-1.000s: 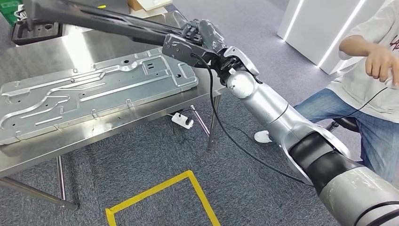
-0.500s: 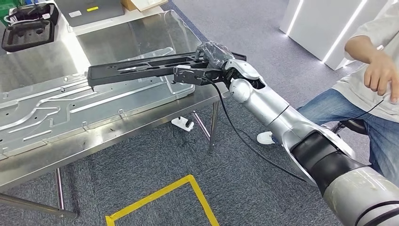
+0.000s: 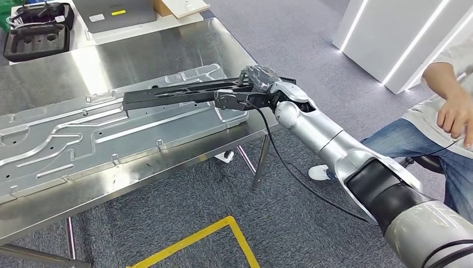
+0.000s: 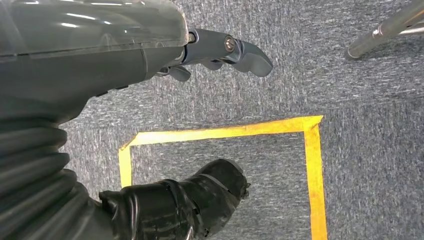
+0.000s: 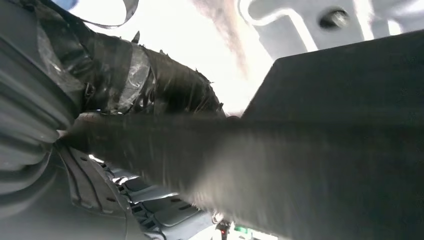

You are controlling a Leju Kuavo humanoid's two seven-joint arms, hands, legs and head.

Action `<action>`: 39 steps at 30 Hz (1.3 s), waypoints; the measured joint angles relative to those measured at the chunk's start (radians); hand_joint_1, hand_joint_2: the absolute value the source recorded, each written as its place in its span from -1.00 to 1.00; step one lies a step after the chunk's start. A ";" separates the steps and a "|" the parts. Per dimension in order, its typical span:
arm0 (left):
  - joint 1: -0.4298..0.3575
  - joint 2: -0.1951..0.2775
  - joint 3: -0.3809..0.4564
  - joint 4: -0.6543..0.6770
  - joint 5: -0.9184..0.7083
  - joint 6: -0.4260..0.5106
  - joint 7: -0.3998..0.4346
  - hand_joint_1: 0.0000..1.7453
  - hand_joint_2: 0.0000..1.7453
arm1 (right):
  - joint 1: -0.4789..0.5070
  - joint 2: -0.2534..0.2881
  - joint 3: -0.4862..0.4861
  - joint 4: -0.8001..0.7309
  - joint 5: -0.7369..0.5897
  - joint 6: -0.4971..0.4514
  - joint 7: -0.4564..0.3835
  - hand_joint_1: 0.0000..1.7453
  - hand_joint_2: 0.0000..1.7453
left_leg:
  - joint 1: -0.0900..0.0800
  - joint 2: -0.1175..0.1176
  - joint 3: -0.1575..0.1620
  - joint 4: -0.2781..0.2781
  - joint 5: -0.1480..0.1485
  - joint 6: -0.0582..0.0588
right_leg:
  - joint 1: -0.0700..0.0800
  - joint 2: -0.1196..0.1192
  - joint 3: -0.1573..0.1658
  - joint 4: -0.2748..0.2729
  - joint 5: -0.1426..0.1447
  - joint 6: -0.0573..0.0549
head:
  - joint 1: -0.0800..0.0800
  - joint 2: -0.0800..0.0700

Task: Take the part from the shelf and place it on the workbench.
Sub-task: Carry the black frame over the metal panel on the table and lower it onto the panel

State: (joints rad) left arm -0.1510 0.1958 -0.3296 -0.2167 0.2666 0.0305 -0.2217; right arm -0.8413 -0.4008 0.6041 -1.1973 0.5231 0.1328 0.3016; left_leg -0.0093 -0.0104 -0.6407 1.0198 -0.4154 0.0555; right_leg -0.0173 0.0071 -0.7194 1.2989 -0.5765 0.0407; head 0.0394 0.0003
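- Stainless-steel workbench, shiny top, thin metal legs, standing on grey carpet; everything below placed relative to it.
- Large stamped silver sheet-metal panel lying flat along the workbench's near side, ribbed and grooved, one end by the near right corner.
- Silver right arm reaching in from lower right to the workbench's near right corner, black cable hanging off it.
- Long black flat metal part with cut-out slots over the sheet-metal panel, roughly level, free end pointing toward the workbench middle; touching panel or just above, cannot tell. Right wrist view: dark blurred underside of part close up.
- Person in white top and blue jeans seated well right of the workbench, a hand raised.
- Right hand at the near right corner, fingers wrapped around the part's end, holding it.
- Left hand hanging over carpet, thumb and dark fingers apart, nothing in it.
- Yellow tape square on carpet in front of the workbench.
- Black moulded foam case at the far left corner.
- Grey box with yellow label on the far edge.
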 joint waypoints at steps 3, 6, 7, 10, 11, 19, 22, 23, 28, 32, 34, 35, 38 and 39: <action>0.002 0.000 0.000 0.000 0.000 0.000 0.000 -1.00 1.00 | 0.012 -0.005 0.000 0.021 0.026 -0.008 0.000 1.00 1.00 | -0.002 -0.005 0.023 0.013 -0.030 -0.003 | 0.002 -0.001 0.019 -0.145 0.132 -0.009 | -0.001 0.000; 0.002 0.000 0.000 0.000 0.000 0.000 0.002 -1.00 1.00 | 0.014 -0.013 0.000 0.039 0.049 -0.032 -0.002 1.00 1.00 | -0.004 -0.008 0.024 0.021 -0.046 -0.015 | 0.010 0.000 0.055 -0.242 0.161 -0.024 | -0.003 0.000; 0.003 0.000 0.000 0.000 0.000 0.000 0.003 -1.00 1.00 | 0.016 -0.015 0.000 0.044 0.054 -0.037 -0.002 1.00 1.00 | -0.004 -0.008 0.024 0.020 -0.047 -0.019 | 0.011 0.001 0.060 -0.251 0.158 -0.028 | -0.003 0.000; 0.007 0.000 0.000 0.000 0.001 0.002 0.006 -1.00 1.00 | 0.022 -0.022 0.000 0.061 0.059 -0.045 -0.005 1.00 1.00 | -0.005 -0.003 0.015 0.041 -0.066 -0.036 | 0.001 0.001 0.077 -0.269 0.156 -0.040 | -0.002 0.000; 0.006 0.000 0.000 0.000 0.002 0.003 0.009 -1.00 1.00 | 0.024 -0.023 0.000 0.066 0.059 -0.049 -0.007 1.00 1.00 | -0.003 -0.001 -0.003 0.080 -0.085 -0.043 | -0.003 0.000 0.085 -0.274 0.155 -0.043 | -0.001 0.000; 0.013 0.002 0.000 0.000 0.022 -0.003 0.010 -1.00 1.00 | 0.067 -0.025 -0.002 0.125 0.058 -0.063 -0.013 1.00 1.00 | 0.017 0.004 -0.050 0.069 0.007 -0.063 | -0.011 0.001 0.130 -0.269 0.113 -0.033 | -0.002 0.000; 0.010 0.005 0.000 0.000 0.031 -0.033 -0.011 -1.00 1.00 | 0.070 -0.032 -0.010 0.148 0.054 -0.067 -0.017 1.00 1.00 | 0.008 0.003 -0.017 0.007 0.010 -0.049 | -0.009 0.003 0.133 -0.274 0.109 -0.018 | -0.004 0.000; 0.010 0.006 0.000 0.000 0.035 -0.045 -0.017 -1.00 1.00 | 0.073 -0.035 -0.011 0.156 0.053 -0.068 -0.018 1.00 1.00 | 0.009 0.003 -0.014 0.001 0.008 -0.043 | -0.009 0.002 0.135 -0.278 0.108 -0.012 | -0.004 0.000; 0.009 0.006 0.000 0.000 0.040 -0.069 -0.026 -1.00 1.00 | 0.082 -0.047 -0.024 0.189 0.051 -0.069 -0.020 1.00 1.00 | 0.012 0.004 0.006 -0.016 0.005 -0.013 | -0.008 -0.003 0.043 -0.092 0.019 -0.001 | -0.001 0.000; 0.011 0.006 0.000 0.000 0.040 -0.070 -0.026 -1.00 1.00 | 0.093 -0.048 -0.029 0.209 0.051 -0.069 -0.020 1.00 1.00 | 0.008 0.003 0.016 -0.008 -0.008 -0.009 | -0.007 -0.003 -0.011 -0.040 0.054 -0.002 | -0.001 0.000; 0.011 0.006 0.000 0.000 0.040 -0.070 -0.026 -1.00 1.00 | 0.091 -0.048 -0.033 0.215 0.050 -0.069 -0.021 0.50 0.50 | 0.006 0.002 0.019 0.005 -0.021 -0.016 | -0.005 -0.004 0.048 -0.178 0.122 -0.007 | -0.001 0.000; 0.010 0.007 0.000 0.000 0.040 -0.070 -0.026 -1.00 1.00 | 0.090 -0.048 -0.036 0.217 0.050 -0.069 -0.021 0.00 0.00 | 0.004 0.001 0.019 0.010 -0.026 -0.020 | -0.004 -0.003 0.072 -0.227 0.139 -0.010 | -0.001 0.000; 0.010 0.008 0.000 0.000 0.039 -0.069 -0.026 -1.00 1.00 | 0.089 -0.048 -0.039 0.224 0.047 -0.070 -0.021 -1.00 -1.00 | 0.001 0.000 0.018 0.012 -0.029 -0.032 | -0.003 -0.001 0.086 -0.254 0.141 -0.021 | -0.002 0.000; 0.011 0.008 0.000 0.000 0.038 -0.068 -0.027 -1.00 0.50 | 0.088 -0.048 -0.040 0.227 0.044 -0.071 -0.021 -1.00 -1.00 | 0.001 0.000 0.018 0.014 -0.032 -0.037 | -0.005 -0.001 0.087 -0.257 0.142 -0.025 | -0.002 0.000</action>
State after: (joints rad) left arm -0.1403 0.2043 -0.3296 -0.2167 0.3043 -0.0370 -0.2488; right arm -0.7529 -0.4492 0.5640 -0.9706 0.5670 0.0620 0.2803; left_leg -0.0079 -0.0104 -0.6225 1.0335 -0.4471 0.0188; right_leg -0.0220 0.0056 -0.6319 1.0424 -0.4341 0.0155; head 0.0375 0.0003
